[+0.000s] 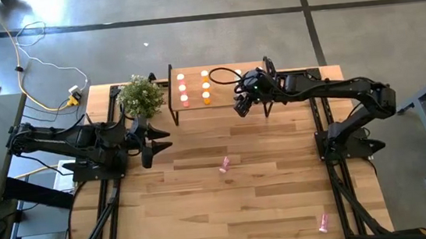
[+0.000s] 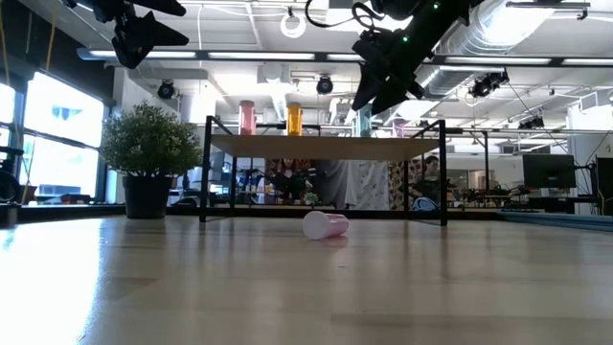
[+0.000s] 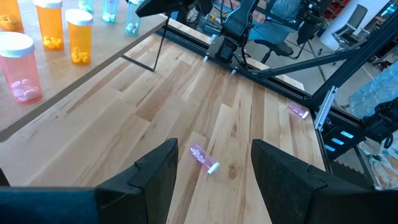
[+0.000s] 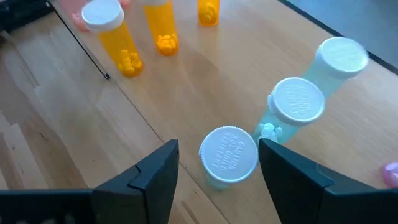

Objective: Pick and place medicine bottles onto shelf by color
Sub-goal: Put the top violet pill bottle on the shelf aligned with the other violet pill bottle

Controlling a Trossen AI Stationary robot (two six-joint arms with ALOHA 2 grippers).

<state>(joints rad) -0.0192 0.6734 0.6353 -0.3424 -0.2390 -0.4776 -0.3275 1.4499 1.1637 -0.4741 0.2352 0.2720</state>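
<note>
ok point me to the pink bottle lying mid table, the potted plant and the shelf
pink bottle (image 1: 224,164): high view, on its body where it lies on the table.
potted plant (image 2: 147,144): low view, on the leafy top above the dark pot.
shelf (image 1: 226,96): high view, on a bare part of its wooden top.

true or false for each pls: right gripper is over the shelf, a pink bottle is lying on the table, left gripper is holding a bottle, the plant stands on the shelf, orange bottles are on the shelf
1. The right gripper is over the shelf. True.
2. A pink bottle lies on its side on the table. True.
3. The left gripper is holding a bottle. False: it is open and empty, above the table.
4. The plant stands on the shelf. False: it stands on the table beside the shelf.
5. Orange bottles stand on the shelf. True.
</note>
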